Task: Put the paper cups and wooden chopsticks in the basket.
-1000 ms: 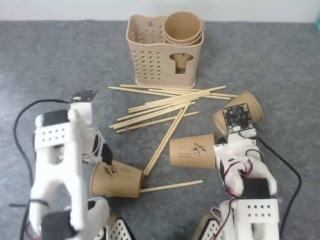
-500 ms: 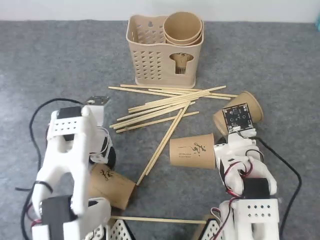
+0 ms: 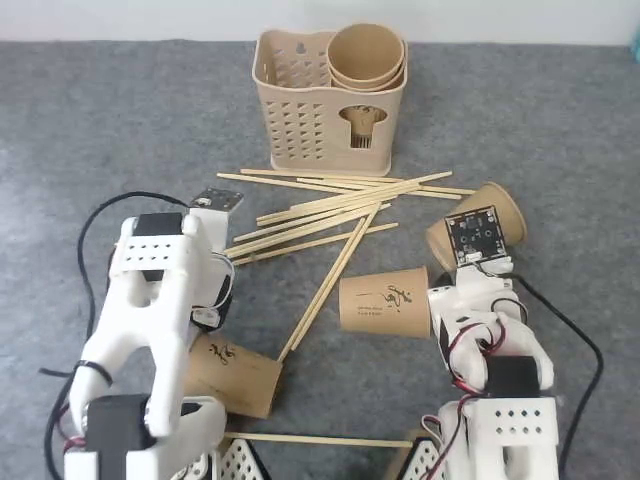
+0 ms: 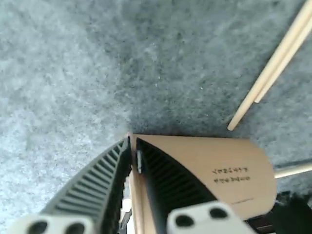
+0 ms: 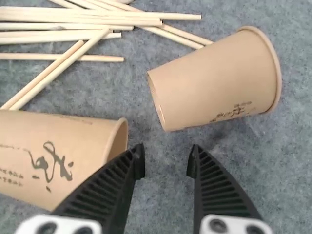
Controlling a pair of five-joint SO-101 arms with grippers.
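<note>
Paper cup stack [image 3: 366, 55], nested and upright, sits in one end of the basket [image 3: 300, 120], a beige plastic tub with perforated walls and rounded corners. Just in front of the basket the wooden chopsticks [image 3: 340, 205] lie loose in a fanned, criss-crossed pile; they are pale, thin and straight. Two long sticks run diagonally out of the pile toward the near cup [image 3: 235, 375]. Another stray stick [image 3: 320, 439] lies flat by the arm bases. The near cup is on its side, brown card with dark print, partly under the left arm [image 3: 150, 310]. The left gripper [image 4: 132, 142] is clamped tight on that cup's thin wall at one end, ribbed fingers [image 4: 161, 170] pressed together on either side of it. The middle cup [image 3: 385, 302] lies on its side just beside the right arm [image 3: 490, 340]. The far cup [image 3: 500, 210] is also tipped over, partly hidden behind that arm's camera board, and touches the chopstick tips. The right gripper [image 5: 165, 161] hangs open over bare surface [image 3: 560, 130], its jaws spread and holding nothing, with a tipped cup close on each side. The surface is grey, felt-like and nubbly.
</note>
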